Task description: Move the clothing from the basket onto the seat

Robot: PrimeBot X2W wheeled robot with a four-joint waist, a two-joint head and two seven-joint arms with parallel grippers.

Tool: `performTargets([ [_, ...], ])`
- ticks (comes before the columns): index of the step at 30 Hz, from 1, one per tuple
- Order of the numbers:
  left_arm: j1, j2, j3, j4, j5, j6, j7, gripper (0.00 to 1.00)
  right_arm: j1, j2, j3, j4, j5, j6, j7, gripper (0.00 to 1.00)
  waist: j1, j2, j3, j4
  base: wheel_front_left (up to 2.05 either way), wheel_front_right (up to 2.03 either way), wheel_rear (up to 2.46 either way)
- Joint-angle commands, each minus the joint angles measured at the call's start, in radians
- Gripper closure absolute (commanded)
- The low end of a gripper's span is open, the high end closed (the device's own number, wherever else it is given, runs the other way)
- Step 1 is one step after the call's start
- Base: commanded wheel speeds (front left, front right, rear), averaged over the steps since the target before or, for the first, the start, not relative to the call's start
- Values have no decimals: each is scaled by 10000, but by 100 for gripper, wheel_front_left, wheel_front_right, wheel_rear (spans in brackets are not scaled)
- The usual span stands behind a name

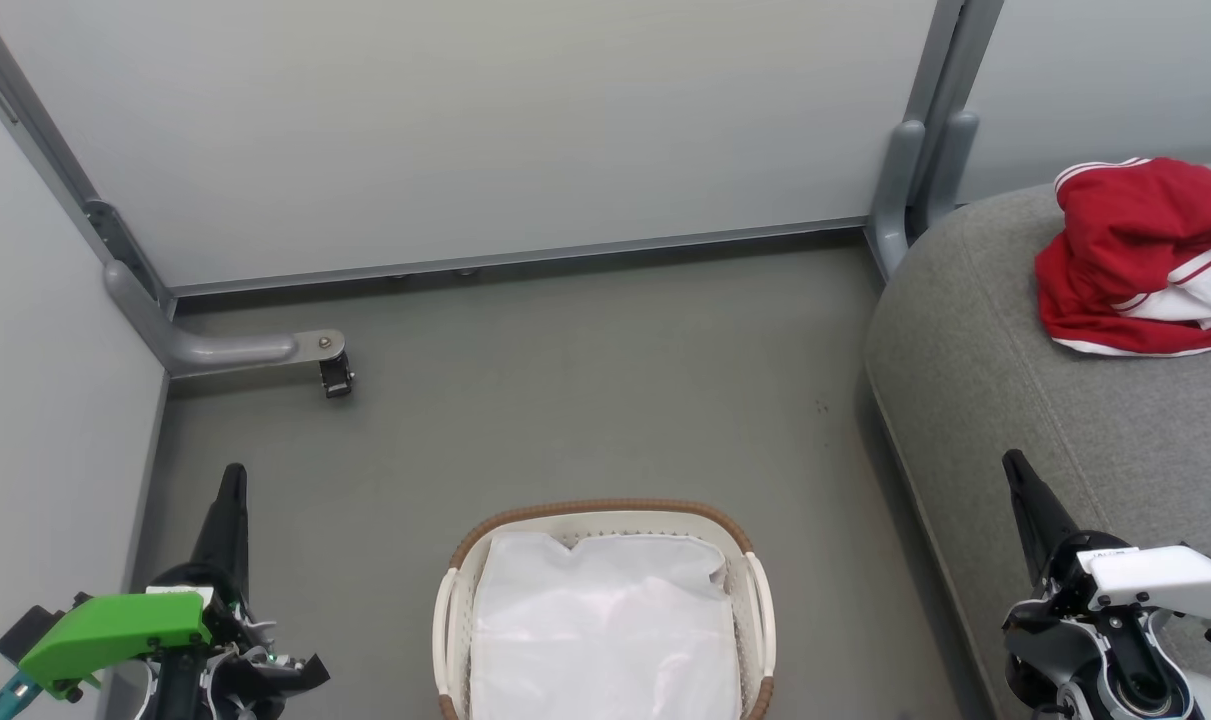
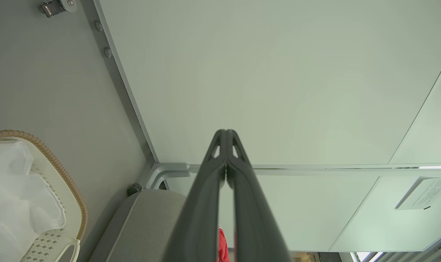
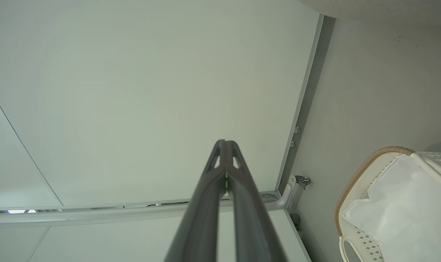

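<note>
Head view is showing us the nearest things first. The left gripper [image 1: 232,480] and the right gripper [image 1: 1013,465] are hanging low at either side, each with its fingers pressed together and carrying nothing. Between them the basket [image 1: 605,508] is sitting on the grey floor [image 1: 565,380], and we are seeing nothing in it but a white sheet [image 1: 605,630]. Farther off to our right, the clothing [image 1: 1135,250] is lying in a red heap on the seat [image 1: 995,400], well apart from the basket. We cannot tell whether the heap is one garment or two.

We are judging the transfer close to done, so the step in hand is a check. If red fabric is hiding under the sheet, we are advising to spread the fingers before going down. We would then pinch only the red cloth and leave the sheet where it is.

The left wrist view is giving us a red sliver between its closed fingers, low beyond the seat's edge. The right wrist view is offering no clothing and is looking at the basket's patterned side wall beside the sheet. Neither wrist view is revealing the heap's shape as the head view does.
</note>
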Motion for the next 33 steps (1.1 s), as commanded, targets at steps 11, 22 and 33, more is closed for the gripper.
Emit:
performTargets([
  [11, -96, 53, 27, -23, -25, -44, 38, 100, -79, -18, -55, -34, -17, -3, 30, 100, 0, 0, 0, 0, 0, 0, 0],
  [22, -96, 53, 27, -23, -24, -44, 39, 100, -81, -9, -71, -33, -22, -3, 53, 100, 0, 0, 0, 0, 0, 0, 0],
  [33, -96, 52, 28, -24, -23, -44, 40, 100, -82, 3, -84, -32, -39, -3, 65, 100, 0, 0, 0, 0, 0, 0, 0],
])
